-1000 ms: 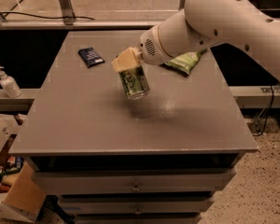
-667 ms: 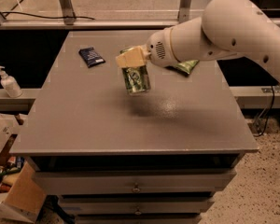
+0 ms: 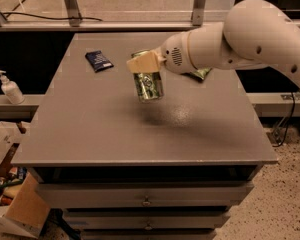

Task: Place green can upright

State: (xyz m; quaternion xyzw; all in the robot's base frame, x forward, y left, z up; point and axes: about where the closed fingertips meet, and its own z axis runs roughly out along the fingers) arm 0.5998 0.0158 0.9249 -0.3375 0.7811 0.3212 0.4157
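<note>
While aloft, one can (image 3: 148,86) in gripper (image 3: 144,64).

A grey cabinet (image 3: 140,156) fills the middle, its flat top showing a dull sheen; below the top sit drawers (image 3: 146,194) with small knobs; the gripper (image 3: 145,64) hangs over the top, clasping the green can (image 3: 149,86). Behind runs a metal rail (image 3: 115,26) with two posts (image 3: 70,1); a black cable (image 3: 55,18) lies beyond it. At left a pump bottle (image 3: 10,88) stands on a ledge; cardboard boxes (image 3: 25,209) sit low left; the floor (image 3: 285,204) at right is speckled.
</note>
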